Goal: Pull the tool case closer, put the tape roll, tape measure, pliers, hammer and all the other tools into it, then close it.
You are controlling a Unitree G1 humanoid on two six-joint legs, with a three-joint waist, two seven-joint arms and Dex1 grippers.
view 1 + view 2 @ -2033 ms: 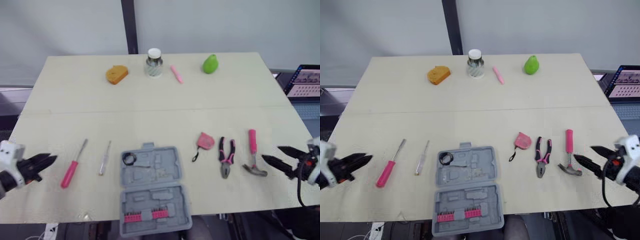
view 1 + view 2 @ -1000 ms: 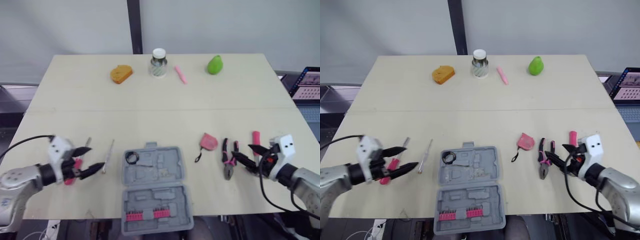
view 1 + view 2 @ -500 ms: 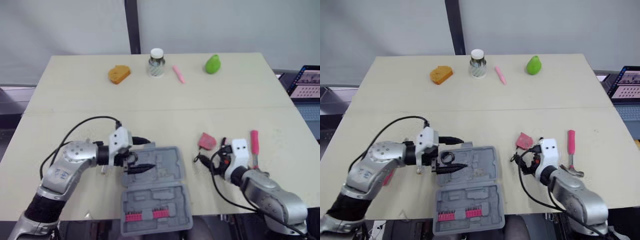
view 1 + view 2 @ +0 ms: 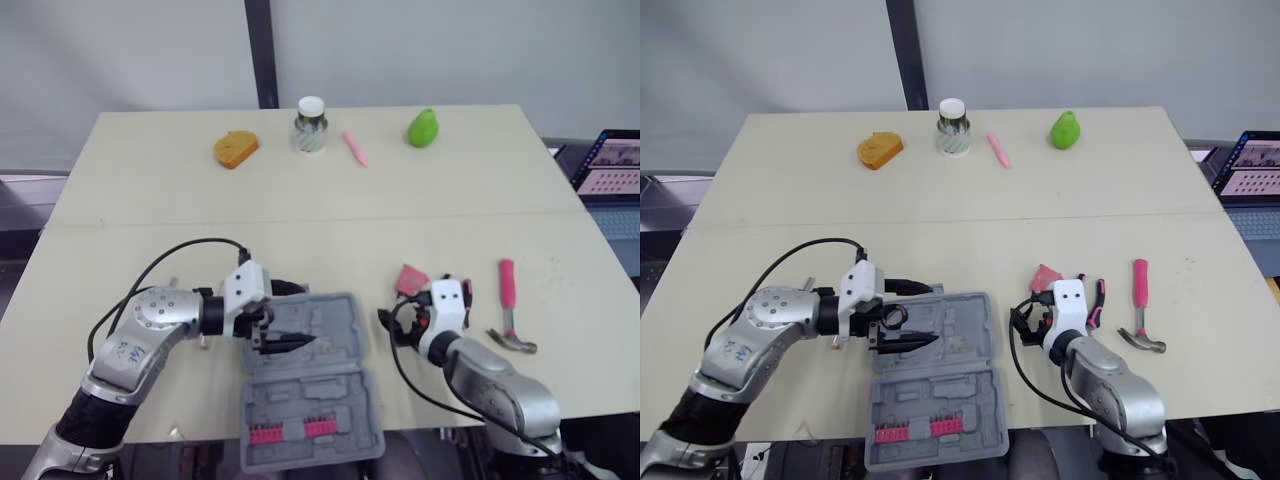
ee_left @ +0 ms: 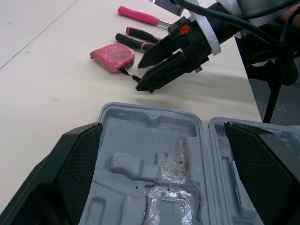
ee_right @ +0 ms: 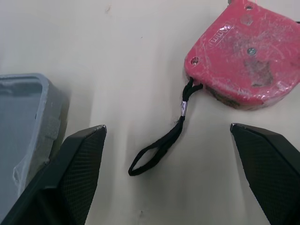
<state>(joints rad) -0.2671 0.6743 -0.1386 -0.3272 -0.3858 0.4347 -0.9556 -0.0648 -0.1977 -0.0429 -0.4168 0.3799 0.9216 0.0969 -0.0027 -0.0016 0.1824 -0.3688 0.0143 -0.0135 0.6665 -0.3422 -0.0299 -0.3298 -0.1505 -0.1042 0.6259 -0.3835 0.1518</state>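
Reaching over the open grey tool case (image 4: 340,385) at the near edge of the desk (image 4: 300,200), our left gripper (image 4: 298,316) hangs with its fingers spread wide, holding nothing. Our right gripper (image 5: 139,76) is likewise released, its tips just beside the black strap (image 6: 159,150) of the pink tape measure (image 6: 243,51), which lies right of the case. The hammer (image 4: 508,300) lies farther right.

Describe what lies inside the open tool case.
Pink bits line the near half of the case; the far half's visible slots hold no tools. The left gripper covers its left corner.
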